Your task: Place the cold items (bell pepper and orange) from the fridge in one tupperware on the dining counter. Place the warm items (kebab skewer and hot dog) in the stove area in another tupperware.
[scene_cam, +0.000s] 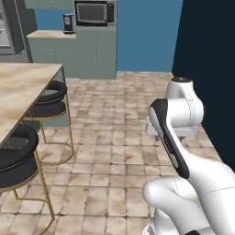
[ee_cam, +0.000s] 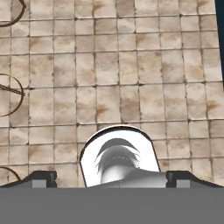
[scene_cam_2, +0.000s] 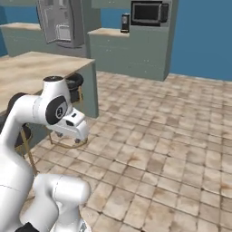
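Note:
My gripper [ee_cam: 111, 178] is open, its two dark fingertips [ee_cam: 41, 177] set wide apart with nothing between them, and it points down at the tiled floor [ee_cam: 113, 74]. The arm is folded close to the base. The dining counter [scene_cam: 20, 89] [scene_cam_2: 31, 72] stretches along the left with a bare beige top where it shows. The grey fridge [scene_cam_2: 59, 20] [scene_cam: 8, 27] stands at the far left. The bell pepper, orange, kebab skewer, hot dog, both tupperware and the stove area are out of view.
Black stools with gold legs [scene_cam: 50, 98] [scene_cam: 13, 156] [scene_cam_2: 72, 82] stand along the counter's side. Green cabinets with a microwave [scene_cam: 94, 13] [scene_cam_2: 147, 12] line the back wall. A dark wall [scene_cam: 206, 64] rises close on the right. Open tiled floor lies ahead.

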